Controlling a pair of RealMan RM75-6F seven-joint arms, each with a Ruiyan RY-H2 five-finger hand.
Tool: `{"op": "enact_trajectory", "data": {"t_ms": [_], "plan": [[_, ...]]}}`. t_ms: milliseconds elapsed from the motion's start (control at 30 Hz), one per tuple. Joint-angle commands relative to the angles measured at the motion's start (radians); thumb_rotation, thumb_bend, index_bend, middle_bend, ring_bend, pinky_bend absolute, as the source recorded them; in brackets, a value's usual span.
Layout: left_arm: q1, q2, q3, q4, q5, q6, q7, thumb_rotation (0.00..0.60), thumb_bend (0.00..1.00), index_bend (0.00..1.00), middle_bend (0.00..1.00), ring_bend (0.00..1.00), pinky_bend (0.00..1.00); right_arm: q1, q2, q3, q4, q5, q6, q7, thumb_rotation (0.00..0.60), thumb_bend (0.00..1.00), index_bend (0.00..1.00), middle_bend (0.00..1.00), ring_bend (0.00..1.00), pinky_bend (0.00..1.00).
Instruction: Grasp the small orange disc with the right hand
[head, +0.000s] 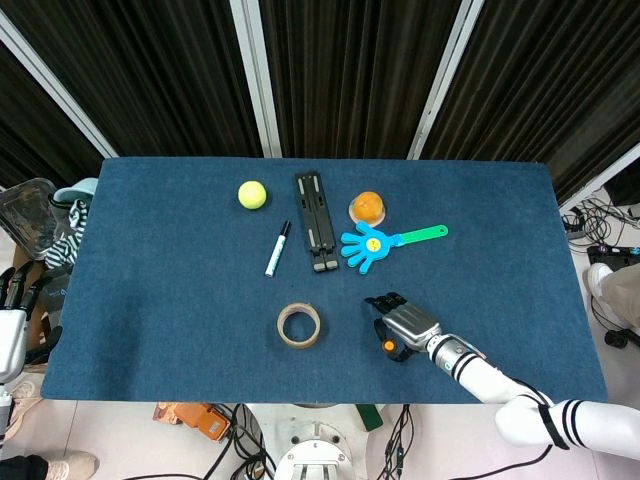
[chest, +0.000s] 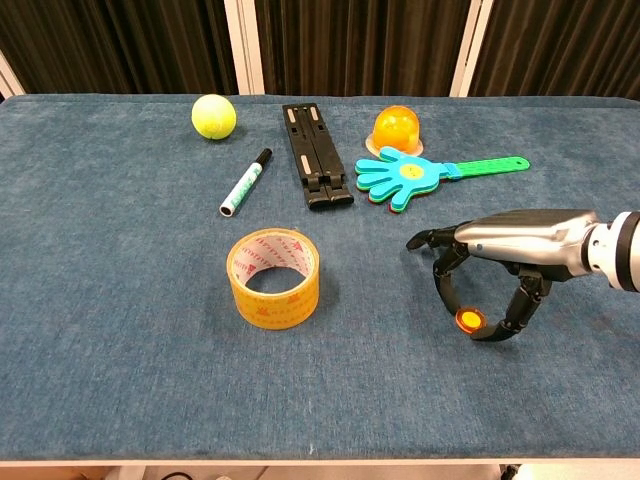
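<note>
Orange and small, the disc (chest: 467, 320) is sitting pinched between the right hand (chest: 500, 262)'s thumb and curled fingers (chest: 441, 281) just above the table (chest: 120, 300). The tape roll (chest: 274, 277) is lying at the hand's nine o'clock, well apart.

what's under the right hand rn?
The small orange disc, between the fingertips of the right hand, on the blue table. Whether the disc is lifted or still touching the cloth can't be told, though the cloth behind it shows between the fingers and palm.
</note>
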Motion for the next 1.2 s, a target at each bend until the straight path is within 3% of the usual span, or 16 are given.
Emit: {"op": "enact_trajectory", "data": {"t_ms": [33, 233, 567, 867, 1067, 1200], "plan": [[0.0, 0.0, -0.001, 0.0, -0.002, 0.0, -0.001, 0.6, 0.23, 0.19, 0.03, 0.02, 0.18, 0.003, 0.004, 0.005, -0.006, 0.005, 0.006, -0.003, 0.6, 0.48, 0.61, 0.04, 0.11, 0.07], [0.002, 0.001, -0.003, 0.0, -0.005, 0.003, -0.002, 0.6, 0.23, 0.19, 0.03, 0.02, 0.18, 0.017, 0.033, 0.049, -0.03, 0.007, 0.024, 0.032, 0.6, 0.49, 0.61, 0.04, 0.11, 0.07], [0.001, 0.0, -0.003, -0.001, -0.006, 0.001, 0.0, 0.6, 0.23, 0.19, 0.03, 0.02, 0.18, 0.08, 0.114, 0.226, -0.073, 0.09, 0.111, 0.033, 0.6, 0.49, 0.61, 0.04, 0.11, 0.07], [0.002, 0.0, -0.004, -0.004, -0.009, 0.003, -0.001, 0.6, 0.23, 0.19, 0.03, 0.02, 0.18, 0.161, 0.152, 0.342, -0.102, 0.219, 0.142, -0.022, 0.6, 0.49, 0.61, 0.04, 0.11, 0.09], [0.003, 0.001, -0.003, -0.005, -0.008, 0.003, -0.002, 0.6, 0.23, 0.19, 0.03, 0.02, 0.18, 0.22, 0.179, 0.388, -0.114, 0.339, 0.127, -0.043, 0.6, 0.49, 0.61, 0.04, 0.11, 0.09], [0.003, 0.003, -0.003, -0.006, -0.008, 0.002, -0.007, 0.6, 0.23, 0.19, 0.03, 0.02, 0.18, 0.224, 0.176, 0.395, -0.126, 0.352, 0.165, -0.038, 0.6, 0.49, 0.62, 0.04, 0.11, 0.09]]}}
